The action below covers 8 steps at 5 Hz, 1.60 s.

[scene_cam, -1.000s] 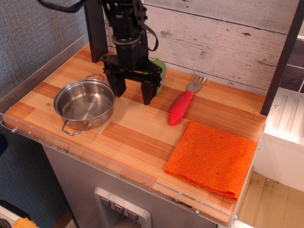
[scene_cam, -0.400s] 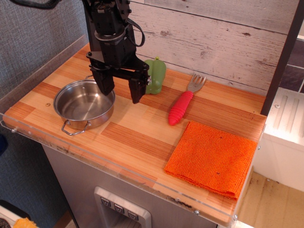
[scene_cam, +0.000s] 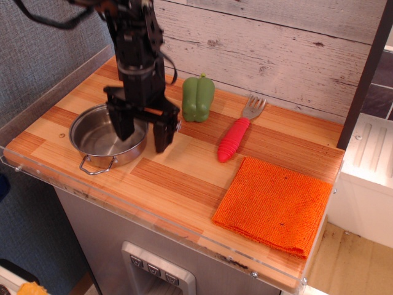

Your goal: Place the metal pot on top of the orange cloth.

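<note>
Gripper [scene_cam: 142,130] hangs with jaws spread wide, straddling the right rim of the metal pot [scene_cam: 105,139]: we see one finger over the pot's bowl, the other outside it above the wooden counter [scene_cam: 184,178]. Nothing held yet. Pot sits at the near-left of the counter, one wire handle toward us. We judge the rim lies straight below the jaws, so the next move is down, then close. Orange cloth [scene_cam: 273,204] lies flat at the near-right, well apart. Green pepper [scene_cam: 198,98] and red-handled fork [scene_cam: 237,133] lie between, toward the far side.
</note>
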### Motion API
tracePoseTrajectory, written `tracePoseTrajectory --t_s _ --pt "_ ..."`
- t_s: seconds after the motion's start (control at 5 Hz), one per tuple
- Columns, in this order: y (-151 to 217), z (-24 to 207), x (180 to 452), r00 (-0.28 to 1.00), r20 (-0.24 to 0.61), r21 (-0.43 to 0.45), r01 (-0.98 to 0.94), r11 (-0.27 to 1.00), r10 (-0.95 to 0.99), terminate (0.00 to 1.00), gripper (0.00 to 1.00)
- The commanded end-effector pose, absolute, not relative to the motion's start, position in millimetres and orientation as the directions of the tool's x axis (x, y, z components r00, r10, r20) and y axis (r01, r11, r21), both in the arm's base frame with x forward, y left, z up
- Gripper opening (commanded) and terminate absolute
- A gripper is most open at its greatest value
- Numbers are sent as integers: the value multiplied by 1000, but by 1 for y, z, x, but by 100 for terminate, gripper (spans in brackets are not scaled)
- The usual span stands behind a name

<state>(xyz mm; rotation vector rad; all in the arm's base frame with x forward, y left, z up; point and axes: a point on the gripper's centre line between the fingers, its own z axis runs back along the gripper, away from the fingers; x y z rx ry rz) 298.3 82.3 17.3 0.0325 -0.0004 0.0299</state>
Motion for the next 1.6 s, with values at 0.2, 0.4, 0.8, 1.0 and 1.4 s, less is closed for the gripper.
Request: tracePoseTrajectory --t_s 0.2,0.4,0.8,1.0,1.4 --pt "74 40 299 997 79 62 -25 998 20 0 0" --pt "62 70 287 986 142 72 -96 993 85 0 0" --pt "-17 96 275 976 194 45 95 994 -102 0 0" --pt "-65 88 279 942 194 32 273 961 -274 0 0" --pt "-123 79 268 859 186 58 476 878 -478 0 0"
